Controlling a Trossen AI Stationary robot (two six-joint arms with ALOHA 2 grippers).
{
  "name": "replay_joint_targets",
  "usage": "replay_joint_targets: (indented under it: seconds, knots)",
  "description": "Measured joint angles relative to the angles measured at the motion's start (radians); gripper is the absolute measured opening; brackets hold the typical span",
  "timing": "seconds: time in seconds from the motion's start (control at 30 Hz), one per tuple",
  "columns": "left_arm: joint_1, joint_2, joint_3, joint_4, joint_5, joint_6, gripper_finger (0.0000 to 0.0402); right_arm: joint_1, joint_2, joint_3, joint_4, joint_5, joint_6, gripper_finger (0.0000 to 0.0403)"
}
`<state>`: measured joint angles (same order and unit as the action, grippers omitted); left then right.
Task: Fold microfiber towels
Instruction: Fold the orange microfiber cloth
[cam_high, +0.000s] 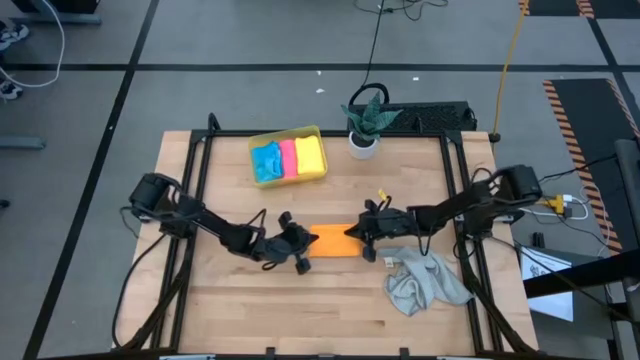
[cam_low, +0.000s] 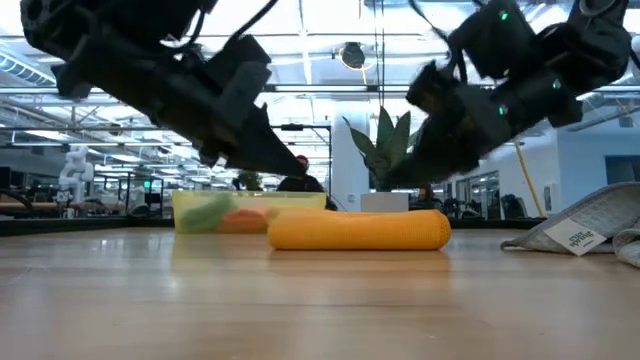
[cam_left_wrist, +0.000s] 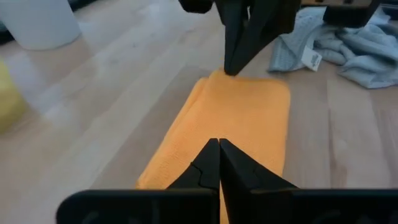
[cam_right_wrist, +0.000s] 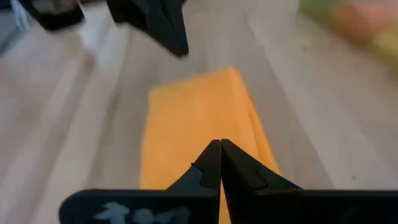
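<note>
The orange towel (cam_high: 333, 241) lies folded into a narrow strip flat on the middle of the table, also seen in the low view (cam_low: 360, 228). My left gripper (cam_high: 305, 243) is shut and hangs just above the strip's left end (cam_left_wrist: 219, 142). My right gripper (cam_high: 352, 235) is shut and hovers over the right end (cam_right_wrist: 219, 142). In the low view both sets of fingers stay clear above the orange towel. The grey towel (cam_high: 425, 280) lies crumpled at the near right. Blue (cam_high: 266, 161), pink (cam_high: 288, 158) and yellow (cam_high: 311, 155) towels sit folded in the yellow tray (cam_high: 284, 133).
A potted plant in a white pot (cam_high: 365, 125) stands at the table's far edge, right of the tray. The grey towel's label end (cam_low: 580, 235) lies close to the right arm. Bare wood stretches along the near edge and the near left.
</note>
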<state>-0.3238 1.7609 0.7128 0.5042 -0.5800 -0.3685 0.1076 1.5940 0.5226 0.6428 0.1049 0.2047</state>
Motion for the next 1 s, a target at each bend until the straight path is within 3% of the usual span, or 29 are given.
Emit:
replay_joint_targets:
  seconds: [0.2,0.43,0.67,0.83,1.0]
  knots:
    - [0.008,-0.006,0.0,-0.004,-0.032,0.008,0.0017,-0.006,0.016,0.001,0.112,-0.001,-0.012,0.0]
    - [0.063,0.012,0.0,0.0,-0.049,0.02,0.0004,-0.038,0.172,0.001,0.216,-0.001,-0.008,0.0]
    - [0.088,0.07,-0.003,-0.017,-0.018,0.001,0.0016,-0.056,0.262,0.001,0.238,0.004,0.017,0.0]
    - [0.08,0.066,0.0,0.036,-0.017,0.009,0.0004,-0.06,0.266,0.002,0.246,0.025,-0.011,0.0]
    - [0.059,0.035,0.0,0.14,0.01,0.081,0.0014,-0.06,0.191,0.001,0.214,0.026,-0.061,0.0]
